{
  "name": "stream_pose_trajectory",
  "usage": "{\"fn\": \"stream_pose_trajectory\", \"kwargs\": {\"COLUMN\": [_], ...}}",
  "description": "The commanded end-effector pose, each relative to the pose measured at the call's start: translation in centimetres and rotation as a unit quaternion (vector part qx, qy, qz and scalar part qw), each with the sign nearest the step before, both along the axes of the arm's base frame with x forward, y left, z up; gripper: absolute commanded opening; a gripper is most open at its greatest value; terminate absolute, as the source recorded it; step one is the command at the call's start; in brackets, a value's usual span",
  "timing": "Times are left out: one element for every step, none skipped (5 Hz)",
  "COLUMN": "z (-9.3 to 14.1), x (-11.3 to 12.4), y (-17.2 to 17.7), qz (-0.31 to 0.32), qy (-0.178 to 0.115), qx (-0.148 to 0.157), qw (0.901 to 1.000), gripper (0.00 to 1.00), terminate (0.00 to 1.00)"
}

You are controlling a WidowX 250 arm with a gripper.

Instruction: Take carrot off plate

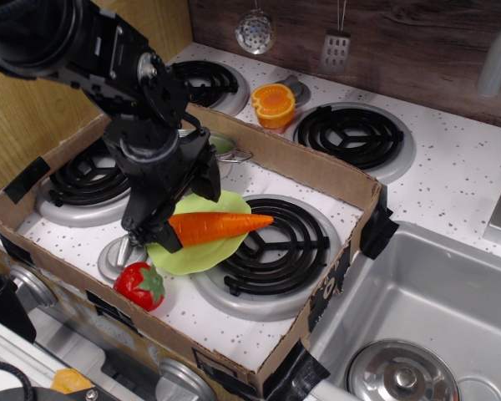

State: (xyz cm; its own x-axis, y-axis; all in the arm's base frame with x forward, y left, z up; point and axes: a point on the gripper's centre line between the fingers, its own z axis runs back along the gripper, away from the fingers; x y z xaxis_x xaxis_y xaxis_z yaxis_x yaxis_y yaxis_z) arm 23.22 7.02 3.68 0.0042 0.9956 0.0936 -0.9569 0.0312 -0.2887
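Toy carrot (220, 226) lying lengthwise across lime-green plate (202, 251), tapered tip toward the front-right burner (275, 242), thick stem end toward the left rim of the plate and hidden behind the gripper (161, 236). Plate seated inside the cardboard tray (317, 171), partly overlapping the burner. Gripper lowered at the stem end of the carrot, black fingers (172, 242) reaching down to or just beside it; gripper open, not yet closed on the carrot, and contact with the carrot not confirmed. Carrot judged as hollow moulded plastic: light, rigid, smooth and somewhat slippery, not fragile. Round, tapering section likely to roll or squirt out of a pinch placed near the narrow tip. Recommended hold: across the thick section, close to the stem end or just short of the middle, fingers squarely across the long axis. Plate also light; risk of dragging or tipping it if the fingers catch its rim. Red strawberry (140, 285) just beside the plate on the near side, steel pot (224, 149) behind the plate; both to be kept clear of during the lift.
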Motion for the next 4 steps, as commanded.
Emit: {"fn": "stream_pose_trajectory", "kwargs": {"z": [-1.2,-1.3,-0.5,0.7], "x": [1.2,1.2,1.3,1.8], "y": [0.4,0.7,0.9,1.2], "qz": [0.000,-0.010,-0.044,-0.070], "qy": [-0.029,-0.030,-0.021,-0.003], "qx": [-0.011,-0.024,-0.002,0.010], "qw": [0.9995,0.9992,0.9988,0.9975], "gripper": [1.00,0.00,0.00,0.00], "terminate": [0.00,0.00,0.00,0.00]}}
